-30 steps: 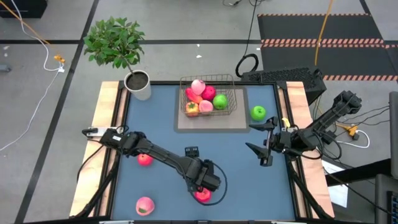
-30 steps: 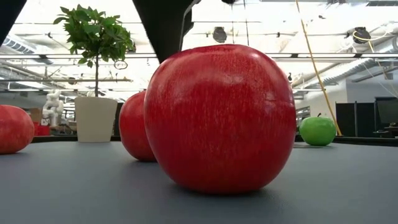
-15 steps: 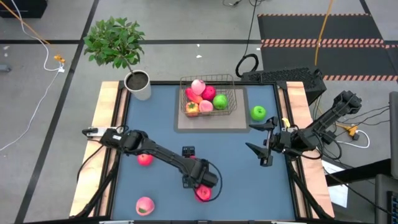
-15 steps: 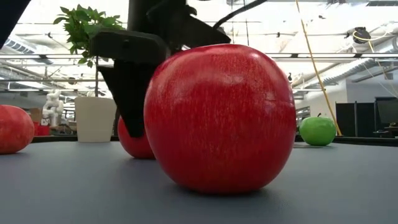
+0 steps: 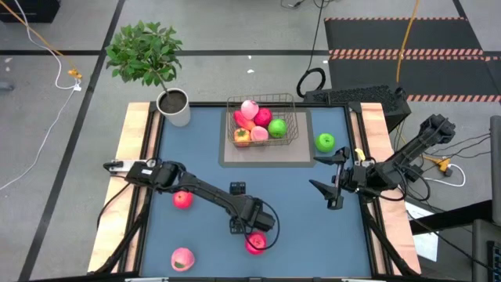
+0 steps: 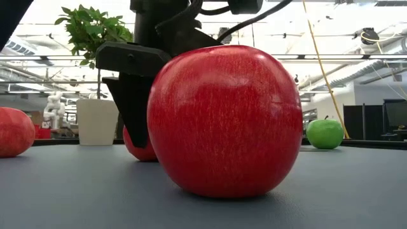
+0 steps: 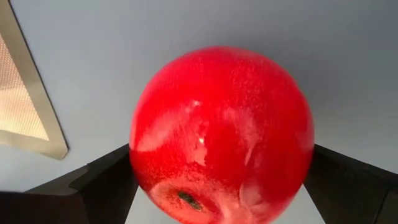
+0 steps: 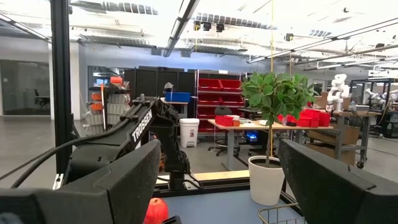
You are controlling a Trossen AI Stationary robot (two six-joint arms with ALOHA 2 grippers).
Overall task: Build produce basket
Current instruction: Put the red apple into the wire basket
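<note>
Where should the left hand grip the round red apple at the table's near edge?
Across the widest middle of the round red apple, coming straight down from above. It sits upright and alone on the table, and the open left hand already has a finger on each side of another red apple, behind this one.

Only one text can be read: the white word "TROSSEN" on the dark left arm [image 8: 134,134] (seen in the right wrist view). No other labels or numbers are readable.

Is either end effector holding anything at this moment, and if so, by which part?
Nothing is held. The left end effector is open with its fingers on either side of the red apple, which sits on the table. The right end effector is open and empty.
</note>
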